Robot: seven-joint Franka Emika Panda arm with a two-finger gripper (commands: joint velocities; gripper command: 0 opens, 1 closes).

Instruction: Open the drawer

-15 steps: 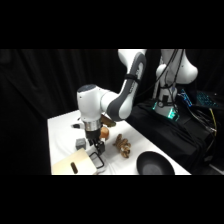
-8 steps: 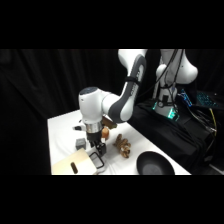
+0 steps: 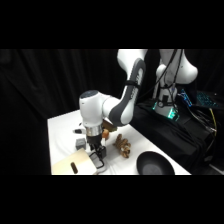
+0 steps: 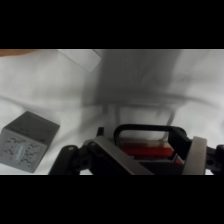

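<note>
While the hand [image 3: 98, 156] is hanging low over the tabletop [image 3: 62, 131] near its front edge, the drawer [image 4: 148, 149] is sitting directly under it; in the wrist view its black wire handle [image 4: 145, 131] is arching just above a strip of red-orange edge, framed between the hand's two fingers [image 4: 196, 156]. The fingers are standing apart on either side of the loop and are not pinching it, so the hand is reading as open.

Several things are threatening the pull from here. If the fingers are closing too high or off-centre, they are likely skating off the thin wire and gripping nothing. Since the drawer box looks small and light, a pull is possibly dragging the whole unit across the cloth-covered surface instead of sliding the drawer out. The grey cube [image 4: 27, 141] is lying near the hand's side, apart from the drawer, and a sideways drift risks knocking it. In the side view, a pale flat board [image 3: 74, 165] is lying just beside the hand, and the brown object [image 3: 122, 146] and dark bowl [image 3: 155, 164] are sitting further along, well apart.
</note>
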